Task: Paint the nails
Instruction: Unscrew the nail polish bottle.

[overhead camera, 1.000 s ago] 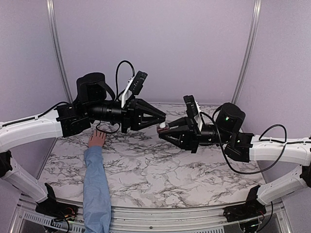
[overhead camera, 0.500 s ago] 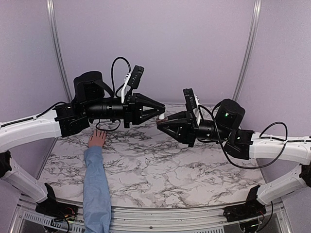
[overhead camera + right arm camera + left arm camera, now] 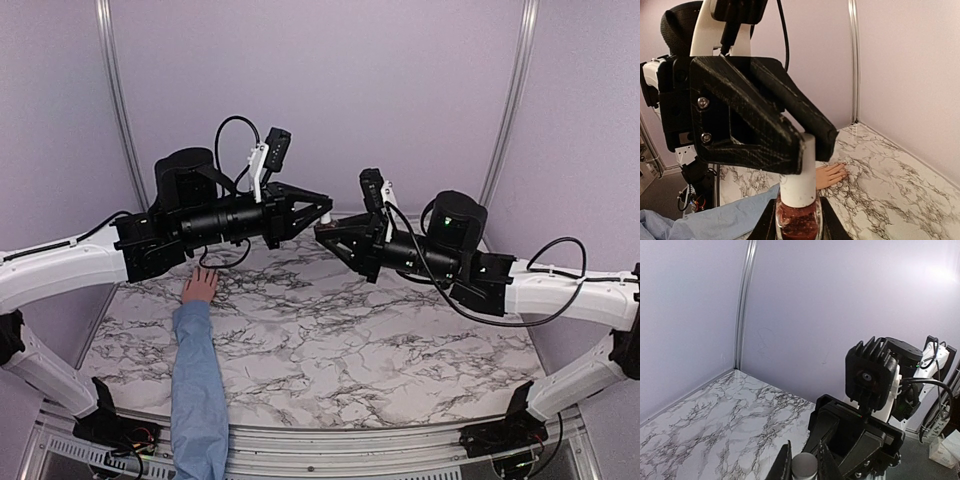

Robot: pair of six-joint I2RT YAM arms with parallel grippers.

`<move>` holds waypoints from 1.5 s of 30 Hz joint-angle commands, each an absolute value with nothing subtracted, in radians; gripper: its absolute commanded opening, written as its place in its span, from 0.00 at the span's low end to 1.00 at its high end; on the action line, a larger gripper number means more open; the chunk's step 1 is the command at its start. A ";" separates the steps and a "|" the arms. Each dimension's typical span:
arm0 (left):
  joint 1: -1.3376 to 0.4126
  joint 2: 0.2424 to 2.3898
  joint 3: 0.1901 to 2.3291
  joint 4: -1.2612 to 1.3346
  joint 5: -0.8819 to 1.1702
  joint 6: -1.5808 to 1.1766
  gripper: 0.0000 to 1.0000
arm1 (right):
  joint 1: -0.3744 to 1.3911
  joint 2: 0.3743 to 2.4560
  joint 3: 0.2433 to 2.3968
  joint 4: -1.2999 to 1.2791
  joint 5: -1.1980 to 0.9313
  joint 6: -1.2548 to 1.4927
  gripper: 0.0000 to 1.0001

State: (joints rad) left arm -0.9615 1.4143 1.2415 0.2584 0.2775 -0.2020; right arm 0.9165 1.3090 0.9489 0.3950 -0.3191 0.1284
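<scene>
A small bottle point(image 3: 799, 220) of dark red polish with a white cap point(image 3: 800, 172) is held in the air between both arms. My right gripper point(image 3: 797, 225) is shut on the glass body. My left gripper point(image 3: 804, 462) is shut on the cap point(image 3: 804, 467), which still sits on the bottle. Both grippers meet above the back of the table point(image 3: 325, 215). A light-skinned hand point(image 3: 200, 287) in a light blue sleeve point(image 3: 198, 380) lies flat at the left. Its nails point(image 3: 845, 167) are barely visible past the bottle in the right wrist view.
The white marble table point(image 3: 340, 340) is bounded by lilac walls with metal corner posts point(image 3: 118, 110). The sleeved forearm runs from the near edge to below my left arm point(image 3: 190, 225). A black cable loop point(image 3: 222, 262) hangs just over the fingers.
Both grippers have drifted slightly left and back together with the bottle and cap. The right arm has stretched further left. The hand has not moved.
</scene>
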 commanded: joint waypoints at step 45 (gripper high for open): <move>-0.858 1.241 1.222 0.130 0.584 -0.119 0.63 | 0.930 1.301 1.031 0.401 -0.473 0.030 0.00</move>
